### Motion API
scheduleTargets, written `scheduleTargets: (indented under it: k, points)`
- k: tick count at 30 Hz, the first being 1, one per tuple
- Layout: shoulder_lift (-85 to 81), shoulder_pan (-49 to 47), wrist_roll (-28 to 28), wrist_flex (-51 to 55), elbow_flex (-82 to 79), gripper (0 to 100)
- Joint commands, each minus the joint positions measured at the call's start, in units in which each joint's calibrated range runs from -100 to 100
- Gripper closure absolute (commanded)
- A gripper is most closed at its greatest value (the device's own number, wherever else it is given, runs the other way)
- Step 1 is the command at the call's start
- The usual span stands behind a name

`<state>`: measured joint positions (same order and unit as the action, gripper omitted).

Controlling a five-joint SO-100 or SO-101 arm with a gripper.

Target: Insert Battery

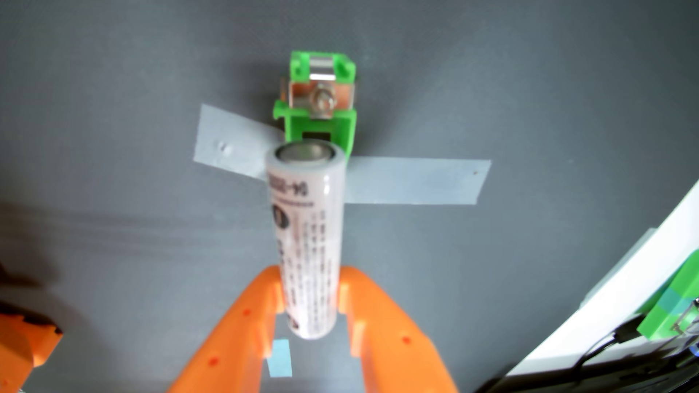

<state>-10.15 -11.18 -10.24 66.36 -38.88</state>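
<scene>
One orange claw (311,293) clamped on one white battery (306,230), metal end pointing away. Just beyond that end: one green holder (317,109) with metal contacts, fixed by two grey tape strips (412,181). One small blue tape patch (280,357) beneath the fingers.

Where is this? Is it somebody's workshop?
Probably a hobby robot workbench. An orange gripper holds a white battery over a grey table, where a green battery holder is fixed down with pale tape.
</scene>
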Motion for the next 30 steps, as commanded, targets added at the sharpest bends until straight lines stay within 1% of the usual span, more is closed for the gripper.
scheduleTargets:
  k: [1,19,25,30]
  points:
    - [-0.5,0.2,-0.2,-2.2,-0.8,98]
    - [-0.5,1.1,-0.2,-2.3,-1.4,98]
    - [-1.0,1.1,-0.1,-5.6,-3.8,98]
    - [-1.0,1.1,0.0,-5.8,-4.0,98]
